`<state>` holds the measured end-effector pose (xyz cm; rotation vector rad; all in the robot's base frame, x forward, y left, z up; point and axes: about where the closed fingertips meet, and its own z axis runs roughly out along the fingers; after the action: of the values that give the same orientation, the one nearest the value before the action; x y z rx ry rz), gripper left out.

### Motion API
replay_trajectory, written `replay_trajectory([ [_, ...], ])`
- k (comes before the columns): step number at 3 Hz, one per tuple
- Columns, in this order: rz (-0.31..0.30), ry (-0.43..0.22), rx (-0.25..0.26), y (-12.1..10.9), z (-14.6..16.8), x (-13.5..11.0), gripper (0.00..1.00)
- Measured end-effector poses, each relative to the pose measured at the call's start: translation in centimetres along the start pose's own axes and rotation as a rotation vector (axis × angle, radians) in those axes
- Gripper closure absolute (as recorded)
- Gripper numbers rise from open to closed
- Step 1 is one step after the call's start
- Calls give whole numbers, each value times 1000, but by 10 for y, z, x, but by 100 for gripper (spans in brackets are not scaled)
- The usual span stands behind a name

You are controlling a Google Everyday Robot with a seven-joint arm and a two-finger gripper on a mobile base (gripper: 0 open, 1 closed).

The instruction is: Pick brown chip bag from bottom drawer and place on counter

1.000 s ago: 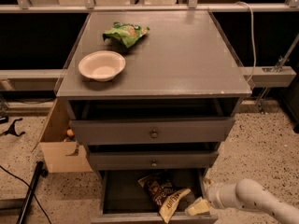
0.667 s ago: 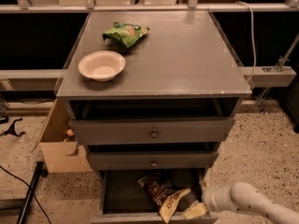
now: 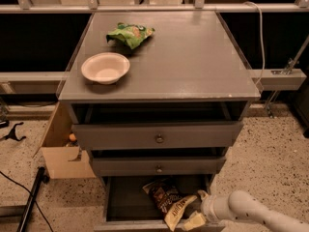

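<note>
The brown chip bag (image 3: 166, 200) lies in the open bottom drawer (image 3: 120, 202), its tan end pointing to the front right. My gripper (image 3: 197, 208) reaches in from the lower right on a white arm. It is open at the bag's tan end, one finger (image 3: 193, 221) in front of it and one behind. The bag rests on the drawer floor. The counter (image 3: 193, 57) is the grey cabinet top above.
A white bowl (image 3: 105, 67) and a small green bag (image 3: 130, 34) sit on the counter's left half. Two knobbed drawers (image 3: 158, 138) stand slightly pulled out above the bottom one. A cardboard box (image 3: 60, 153) is left of the cabinet, with a black cable on the floor.
My gripper has moved left and further into the bottom drawer, up to the brown bag's tan end. The bag has not moved.
</note>
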<state>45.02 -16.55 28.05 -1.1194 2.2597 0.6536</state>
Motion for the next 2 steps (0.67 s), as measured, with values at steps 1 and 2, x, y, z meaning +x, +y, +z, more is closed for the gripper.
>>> replay_trajectory([
  [1, -14, -17, 7, 0, 18, -1, 0],
  [2, -66, -86, 74, -3, 30, -9, 0],
])
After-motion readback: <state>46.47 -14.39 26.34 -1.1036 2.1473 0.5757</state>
